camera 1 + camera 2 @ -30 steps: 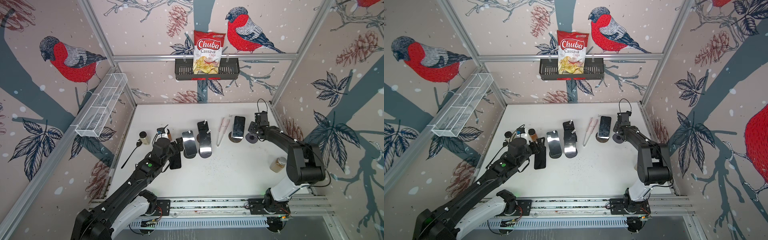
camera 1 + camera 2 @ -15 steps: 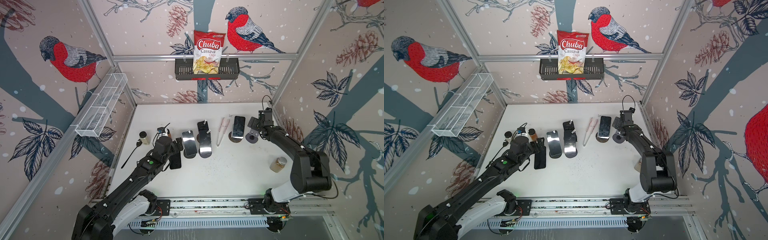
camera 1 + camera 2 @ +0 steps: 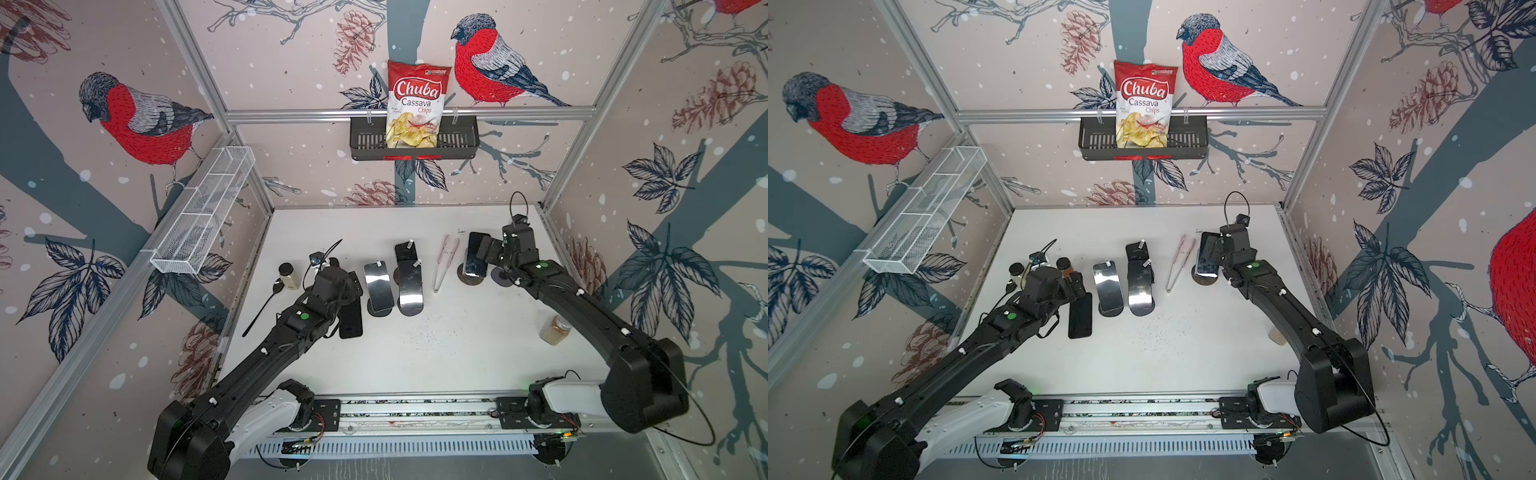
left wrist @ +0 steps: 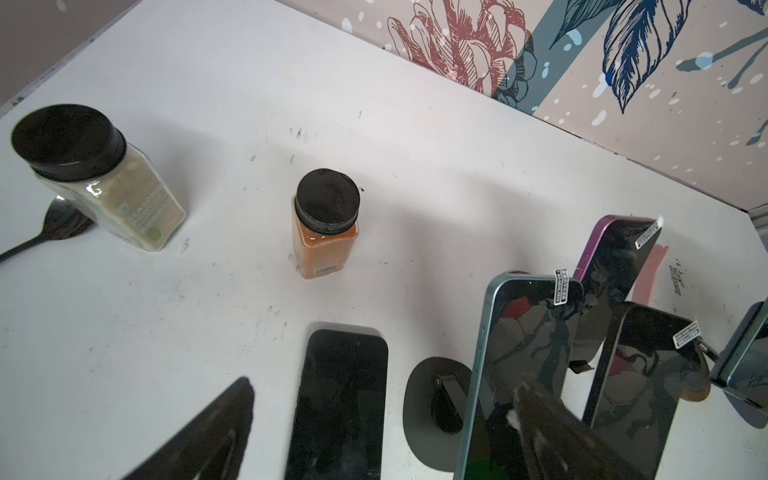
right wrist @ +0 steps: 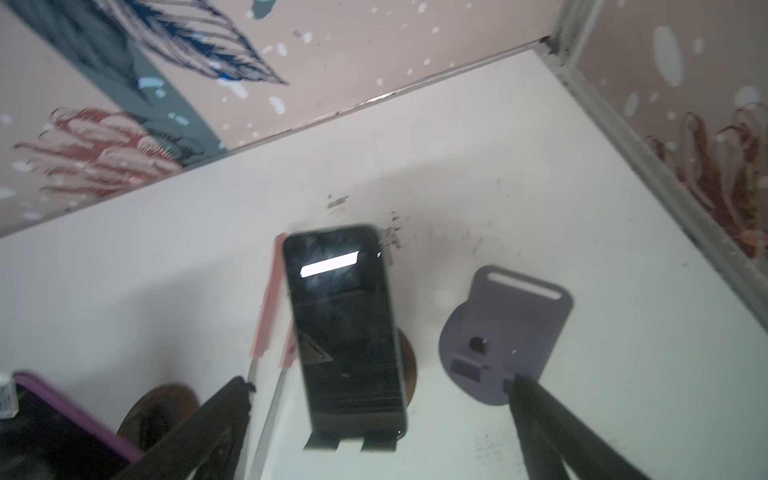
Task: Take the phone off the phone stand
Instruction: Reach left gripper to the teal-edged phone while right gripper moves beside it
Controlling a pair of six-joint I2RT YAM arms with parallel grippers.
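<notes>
Phone (image 5: pixel 347 332): propped on the brown phone stand (image 5: pixel 409 365), back right of counter (image 3: pixel 457 332).
Right fingers (image 5: pixel 216 424): spread wide either side of it, seemingly not touching; view blurred.
Left fingers (image 4: pixel 208 432): wide apart, holding nothing.

Phone (image 5: pixel 345 332) between pink pens (image 5: pixel 268 316) and purple stand (image 5: pixel 503 332)

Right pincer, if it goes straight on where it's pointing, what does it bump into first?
Most likely the dark phone propped on its stand, centred ahead of the open right pincer in the right wrist view; depth is unclear.
</notes>
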